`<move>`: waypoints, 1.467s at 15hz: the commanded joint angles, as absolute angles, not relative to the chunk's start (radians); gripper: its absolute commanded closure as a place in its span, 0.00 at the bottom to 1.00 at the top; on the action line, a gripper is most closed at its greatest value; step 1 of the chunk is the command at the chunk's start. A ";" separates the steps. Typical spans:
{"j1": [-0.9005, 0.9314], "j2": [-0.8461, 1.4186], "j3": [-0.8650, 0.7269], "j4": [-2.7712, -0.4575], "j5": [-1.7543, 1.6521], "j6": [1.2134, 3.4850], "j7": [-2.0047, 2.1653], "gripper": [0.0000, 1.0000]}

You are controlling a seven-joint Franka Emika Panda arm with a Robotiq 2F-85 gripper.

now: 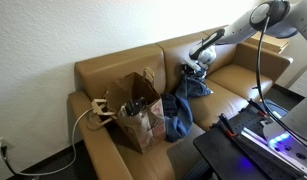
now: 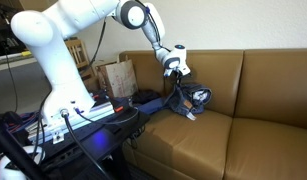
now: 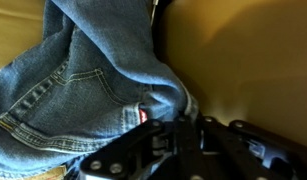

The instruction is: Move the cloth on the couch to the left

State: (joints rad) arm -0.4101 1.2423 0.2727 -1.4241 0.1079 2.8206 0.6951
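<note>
The cloth [image 1: 181, 103] is a rumpled blue denim garment on the tan leather couch [image 1: 113, 72]. One end is lifted off the seat by my gripper [image 1: 196, 70]; the rest trails down onto the cushion toward the front edge. In an exterior view the cloth [image 2: 183, 100] hangs below my gripper [image 2: 174, 68] over the couch [image 2: 263, 85]. In the wrist view the denim [image 3: 73, 80] fills the left side, and my gripper [image 3: 163, 125] has its fingers shut on a fold of it, with the couch leather [image 3: 253, 60] behind.
A brown paper bag with handles [image 1: 136, 112] stands on the seat beside the cloth; it also shows in an exterior view [image 2: 117, 77]. A white cable [image 1: 85, 115] drapes over the armrest. A dark stand with equipment [image 1: 255, 135] fronts the couch.
</note>
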 commanded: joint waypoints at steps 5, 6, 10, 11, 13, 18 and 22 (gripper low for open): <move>-0.303 1.204 0.453 -1.542 0.408 2.794 0.321 0.99; -0.287 1.203 0.481 -1.555 0.431 2.788 0.293 0.99; -0.228 1.197 0.559 -1.567 0.467 2.706 0.205 0.99; -0.197 1.227 0.507 -1.538 0.483 2.770 0.234 0.95; -0.176 1.223 0.521 -1.537 0.483 2.751 0.223 0.95; -0.229 1.317 0.611 -1.477 0.553 2.579 0.085 0.99; -0.213 1.368 0.636 -1.457 0.592 2.456 -0.008 0.99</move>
State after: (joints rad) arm -0.2148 1.3260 0.5922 -1.4892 0.5438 2.5555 0.0670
